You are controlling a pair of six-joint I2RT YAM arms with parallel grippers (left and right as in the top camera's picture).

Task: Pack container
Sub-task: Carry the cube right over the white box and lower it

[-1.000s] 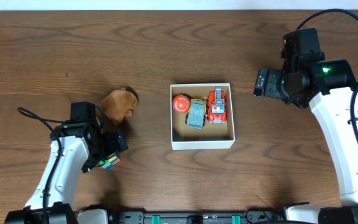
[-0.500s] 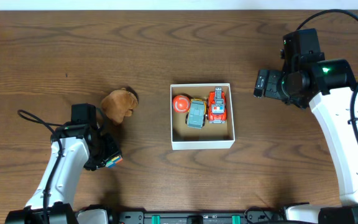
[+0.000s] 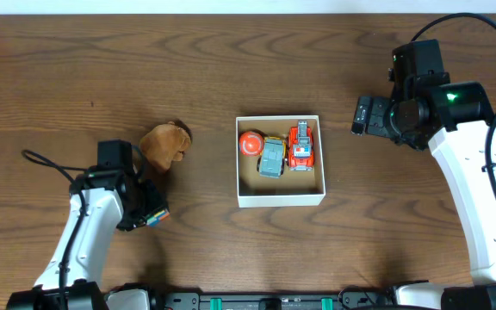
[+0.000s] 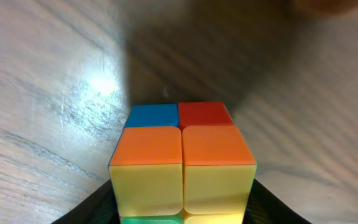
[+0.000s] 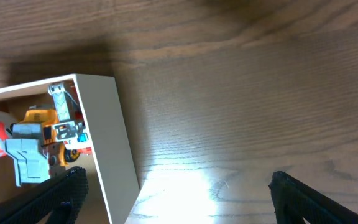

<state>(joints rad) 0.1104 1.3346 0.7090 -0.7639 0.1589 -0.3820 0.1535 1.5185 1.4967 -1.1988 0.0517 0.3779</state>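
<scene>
- Left gripper clamped on a multicoloured cube near the table's front-left.
- Right gripper hung open and empty, right of the container.
- Container sat mid-table, holding a ball, car and truck side by side.
- Brown plush lay to its left.

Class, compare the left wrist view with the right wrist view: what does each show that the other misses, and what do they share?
Left wrist only: a multicoloured cube gripped in the left gripper. Right wrist only: the container, with a grey toy truck and a red toy truck inside, and the right gripper, open and empty. Both: the wooden table.
</scene>
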